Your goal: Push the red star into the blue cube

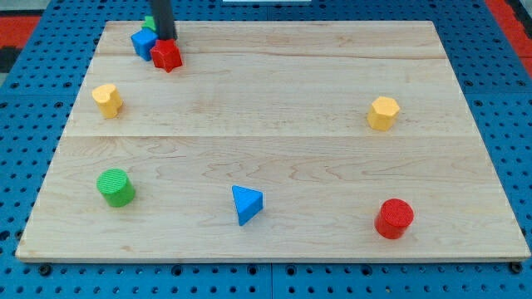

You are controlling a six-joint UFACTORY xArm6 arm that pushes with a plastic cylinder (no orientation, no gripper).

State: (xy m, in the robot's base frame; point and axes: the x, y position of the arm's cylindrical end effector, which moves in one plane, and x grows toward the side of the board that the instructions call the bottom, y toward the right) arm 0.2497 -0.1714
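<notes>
The red star (167, 56) lies near the top left corner of the wooden board (274, 166). It touches the blue cube (143, 41), which sits just to its upper left. My dark rod comes down from the view's top, and my tip (166, 39) stands right behind the red star, beside the blue cube's right side. A green block (150, 23) shows partly behind the rod and the blue cube.
A yellow block (106, 100) lies at the left. A green cylinder (115, 187) is at the lower left. A blue triangle (246, 204) is at the bottom middle. A red cylinder (394, 218) is at the lower right. A yellow hexagon block (383, 113) is at the right.
</notes>
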